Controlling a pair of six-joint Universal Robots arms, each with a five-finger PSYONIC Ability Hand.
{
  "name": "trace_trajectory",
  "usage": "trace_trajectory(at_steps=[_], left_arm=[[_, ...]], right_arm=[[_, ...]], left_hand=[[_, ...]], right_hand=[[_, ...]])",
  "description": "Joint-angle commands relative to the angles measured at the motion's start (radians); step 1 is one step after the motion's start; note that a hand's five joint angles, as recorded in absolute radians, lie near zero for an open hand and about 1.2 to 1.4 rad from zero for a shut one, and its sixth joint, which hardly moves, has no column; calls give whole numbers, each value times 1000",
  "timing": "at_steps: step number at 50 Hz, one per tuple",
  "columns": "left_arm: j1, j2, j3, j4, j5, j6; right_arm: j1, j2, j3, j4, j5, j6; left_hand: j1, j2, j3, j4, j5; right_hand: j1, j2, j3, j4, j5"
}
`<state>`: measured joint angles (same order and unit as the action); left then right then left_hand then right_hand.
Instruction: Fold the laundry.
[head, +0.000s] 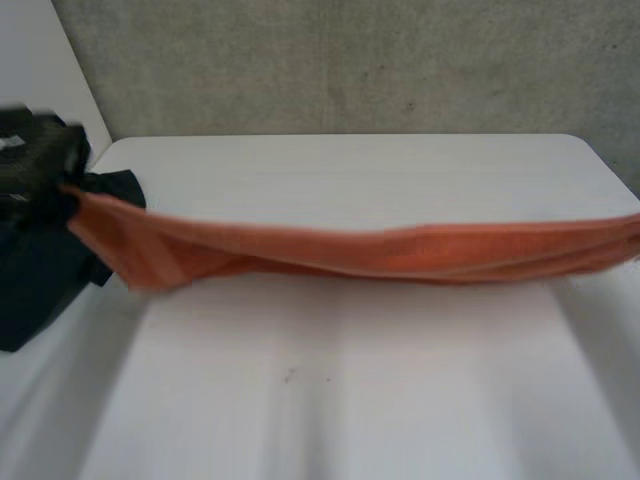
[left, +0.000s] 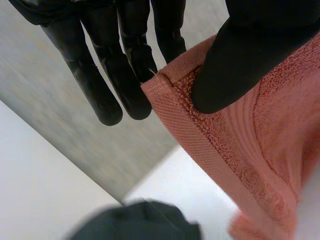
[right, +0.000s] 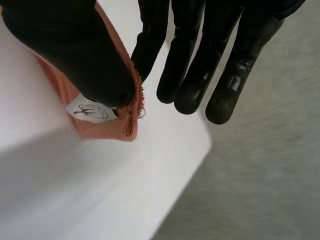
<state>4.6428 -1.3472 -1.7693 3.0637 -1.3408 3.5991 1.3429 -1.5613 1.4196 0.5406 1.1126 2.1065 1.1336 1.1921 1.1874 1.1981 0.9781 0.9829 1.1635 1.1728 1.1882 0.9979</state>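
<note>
Above the white worktop (head: 330, 400), an orange towel (head: 380, 250) hangs stretched in a long, sagging band from 9 o'clock to 3 o'clock. Its lower edge runs well above the surface. At the 9 o'clock end, the left robot hand (left: 240, 60) pinches a hemmed corner of the towel. Its thumb presses on the terry face, with straight fingers (left: 112, 85) behind and beside the corner. At the 3 o'clock end, the right robot hand (right: 75, 50) grips the opposite corner in the same manner. There the thumb clamps the cloth, its tip at a white label (right: 95, 112) bearing a dark mark, and the fingers (right: 200, 70) run straight alongside. A dark garment (left: 135, 222) lies bunched by the worktop's 9 o'clock edge, beneath the left robot hand. A grey wall (head: 350, 70) runs along the 12 o'clock side.
</note>
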Motion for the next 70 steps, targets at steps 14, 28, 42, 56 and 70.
trace_trajectory(at_steps=[14,28,42,56,70], left_arm=[[-122,-717,612,264,-146,4],[-151,-681,789,776,-281,-31],[-145,-685,409,722,-176,-151],[-141,-808,171,673,-123,-36],[-72,-284,-120,68,-123,165]], right_arm=[[341,644,-631,-295,331,191],[390,653,-955,-876,421,339],[394,661,-561,-869,322,337],[326,755,-300,-628,282,277],[170,334,73,-71,270,-80]], left_hand=[[263,204,209,198,244],[263,204,209,198,244],[263,204,209,198,244],[263,204,209,198,244],[263,204,209,198,244]], right_hand=[[413,233,223,208,224],[413,233,223,208,224],[413,233,223,208,224],[413,233,223,208,224],[413,233,223,208,224]])
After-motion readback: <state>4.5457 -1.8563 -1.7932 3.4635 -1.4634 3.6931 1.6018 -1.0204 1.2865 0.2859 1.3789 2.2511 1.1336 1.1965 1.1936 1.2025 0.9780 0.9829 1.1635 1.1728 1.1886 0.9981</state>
